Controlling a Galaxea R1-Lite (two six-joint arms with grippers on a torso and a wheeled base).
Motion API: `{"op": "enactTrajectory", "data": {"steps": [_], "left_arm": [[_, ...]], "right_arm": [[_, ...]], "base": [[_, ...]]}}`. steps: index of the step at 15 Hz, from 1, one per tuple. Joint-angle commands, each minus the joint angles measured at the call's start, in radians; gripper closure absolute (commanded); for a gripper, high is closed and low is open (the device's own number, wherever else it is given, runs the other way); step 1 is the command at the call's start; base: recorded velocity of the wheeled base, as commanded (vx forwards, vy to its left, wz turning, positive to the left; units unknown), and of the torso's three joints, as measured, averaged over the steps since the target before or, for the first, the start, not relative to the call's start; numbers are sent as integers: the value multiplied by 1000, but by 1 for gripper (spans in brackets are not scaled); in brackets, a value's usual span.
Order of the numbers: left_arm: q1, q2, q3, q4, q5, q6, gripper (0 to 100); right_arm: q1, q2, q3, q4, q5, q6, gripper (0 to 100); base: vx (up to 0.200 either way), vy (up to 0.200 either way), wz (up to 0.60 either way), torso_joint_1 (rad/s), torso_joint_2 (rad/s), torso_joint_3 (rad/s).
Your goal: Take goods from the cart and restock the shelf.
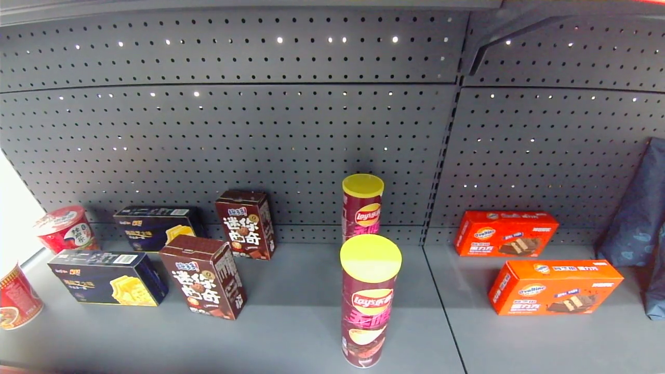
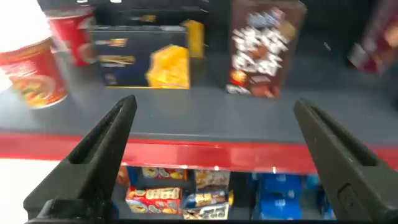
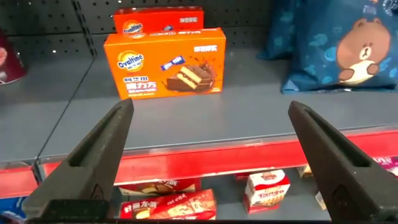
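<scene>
Shelf (image 1: 291, 332) front, mid-restock: my left hand (image 2: 214, 109) and my right hand (image 3: 210, 107) hang just off its red edge (image 3: 205, 155), each with its two dark fingers spread wide and nothing between them.

The goods already up stand in pairs, one behind the other. From my left come two red cups (image 1: 65, 228), two dark blue boxes (image 1: 109, 277), two brown boxes (image 1: 203, 277) and two tall chip cans (image 1: 370, 301) with yellow lids. Past the shelf joint lie two orange boxes (image 1: 555, 287), and blue bags (image 1: 636, 213) lean at the far right.

I judge this to be the gap between placings: one item is set and the next is not yet fetched. The next move calls for turning to the cart, closing one hand on an item there, and bringing it to its own kind's row without knocking the upright cans.

On labels:
- The brown boxes carry big white characters.
- The cans carry a round red-and-yellow badge.
- The orange boxes carry an oval badge beside a pictured cake slice.
- The dark blue boxes carry a yellow picture and a barcode sticker.
- One bag carries a cartoon bear (image 3: 357, 43).

I leave the wording itself unread.
</scene>
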Motion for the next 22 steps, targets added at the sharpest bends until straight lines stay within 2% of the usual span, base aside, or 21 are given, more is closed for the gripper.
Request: {"op": "enactTrajectory", "data": {"steps": [1, 3, 8, 11, 12, 13, 14, 15, 16, 17, 21, 22], "left_arm": [[2, 3, 2, 4, -18, 43, 0], [2, 3, 2, 6, -25, 29, 0], [2, 3, 2, 4, -25, 41, 0], [2, 3, 2, 6, -18, 32, 0], [2, 3, 2, 6, -16, 32, 0], [3, 3, 2, 6, -15, 31, 0], [3, 3, 2, 4, -15, 29, 0], [3, 3, 2, 4, -13, 26, 0], [3, 3, 2, 4, -5, 11, 0], [3, 3, 2, 4, -2, 8, 0], [5, 3, 2, 1, 13, 6, 0], [5, 3, 2, -2, 7, 28, 0]], "right_arm": [[0, 1, 0, 0, 7, 1, 0], [0, 1, 0, 0, 17, 1, 0], [-2, 1, 0, -3, 17, 12, 0], [-2, 1, 2, -5, 7, 49, 0], [-2, 1, 2, -5, -13, 46, 0], [-2, 1, 10, -11, -100, 35, 0], [0, 1, 14, -23, -125, 34, 0], [0, 1, 16, -26, -66, 32, 0], [0, 1, 16, -2, 142, 3, 0], [5, 3, 11, 41, 173, -40, 0], [0, -2, 14, 35, 142, -11, 0], [0, -2, 14, 35, 142, -11, 0]], "base": [[0, 0, 0, 0, 0, 0], [0, 0, 0, 0, 0, 0], [0, 0, 0, 0, 0, 0], [0, 0, 0, 0, 0, 0], [0, 0, 0, 0, 0, 0], [0, 0, 0, 0, 0, 0], [0, 0, 0, 0, 0, 0], [0, 0, 0, 0, 0, 0], [0, 0, 0, 0, 0, 0], [0, 0, 0, 0, 0, 0], [0, 0, 0, 0, 0, 0], [0, 0, 0, 0, 0, 0]]}}
